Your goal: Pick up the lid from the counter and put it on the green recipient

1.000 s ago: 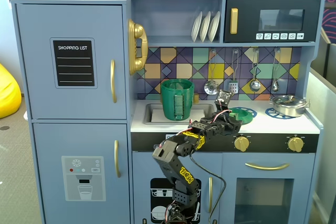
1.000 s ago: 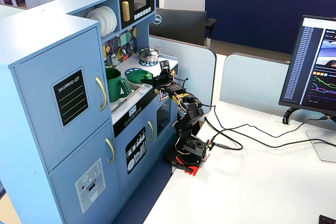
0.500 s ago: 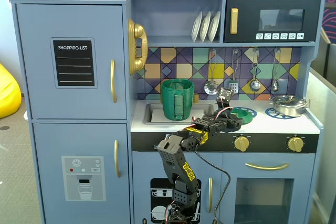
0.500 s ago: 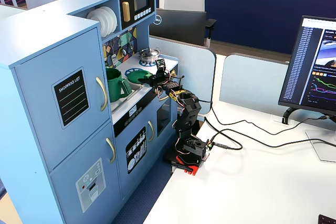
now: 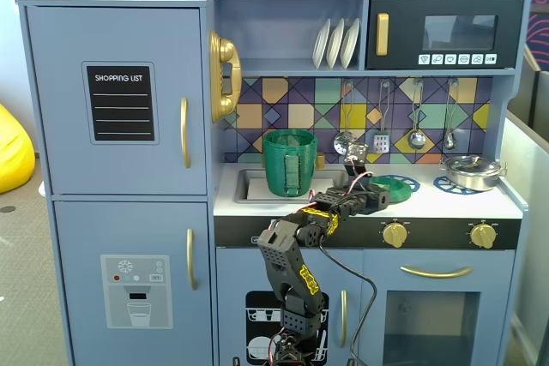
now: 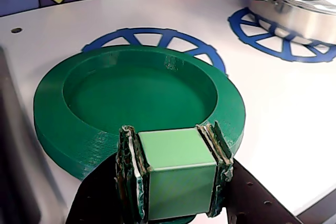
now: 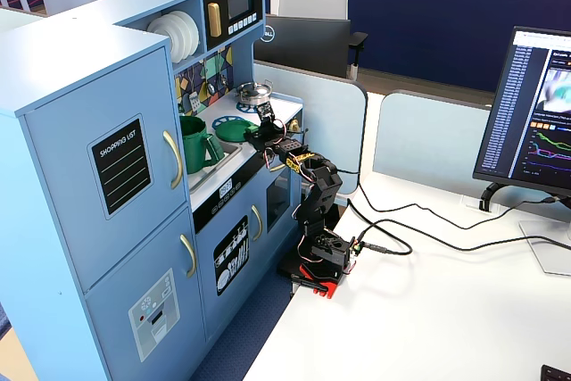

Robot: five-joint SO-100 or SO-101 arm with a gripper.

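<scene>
The lid (image 6: 142, 93) is a dark-green disc with a sunken middle, lying over a blue burner ring (image 6: 157, 36) on the white counter (image 6: 273, 108). My gripper (image 6: 170, 135) is shut on the lid's light-green tab handle (image 6: 178, 171) at its near edge, one finger on each side. Whether the lid rests on the counter or hangs just above it, I cannot tell. In both fixed views the lid (image 5: 395, 184) (image 7: 234, 130) lies right of the green recipient (image 5: 289, 163) (image 7: 193, 143), a tall ribbed pot standing in the sink, with the gripper (image 5: 376, 196) (image 7: 253, 136) at the lid.
A shiny silver pan (image 6: 294, 3) (image 5: 470, 171) sits on the second burner ring (image 6: 273, 43), right of the lid. The sink (image 5: 249, 184) lies left of the lid. Ladles (image 5: 416, 137) hang on the tiled back wall above the counter.
The arm has stretched further over the counter and the wrist has shifted left and lower, to the lid's near edge. The pot and pan have not moved.
</scene>
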